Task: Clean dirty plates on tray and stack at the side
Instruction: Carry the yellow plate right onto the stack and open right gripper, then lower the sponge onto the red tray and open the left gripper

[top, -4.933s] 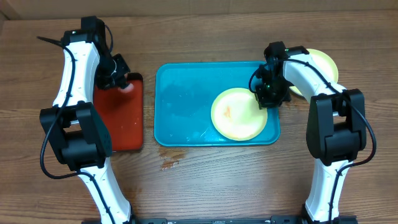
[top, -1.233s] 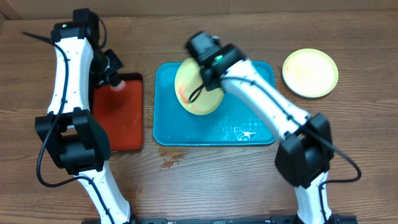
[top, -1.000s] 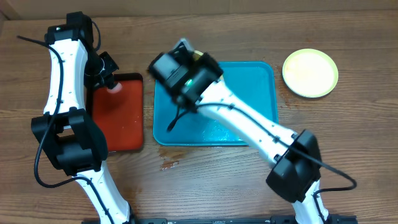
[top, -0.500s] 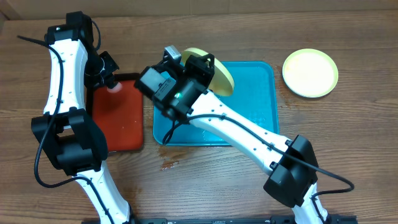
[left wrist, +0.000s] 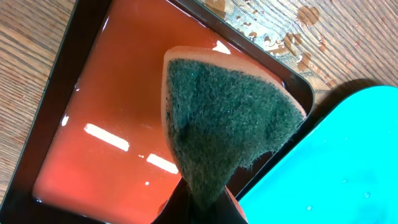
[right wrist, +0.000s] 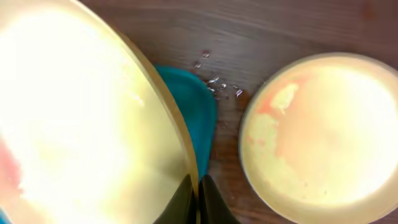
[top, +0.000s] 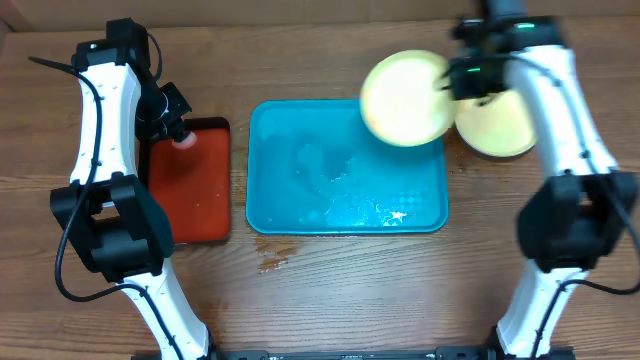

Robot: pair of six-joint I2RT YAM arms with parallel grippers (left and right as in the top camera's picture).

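2 plates (top: 405,85) (top: 503,128) and 2 trays (top: 300,195) show — 1 sponge (left wrist: 224,124).

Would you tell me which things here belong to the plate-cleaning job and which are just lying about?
Belong to the job:
held plate, in the right gripper
second plate
turquoise tray
sponge

Just lying about:
red tray, probably only the sponge's rest
wet marks on the table

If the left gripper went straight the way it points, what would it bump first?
Probably the red tray. The left gripper aims its sponge at the tray's floor, so the sponge would touch there first, though the gap is hard to judge.
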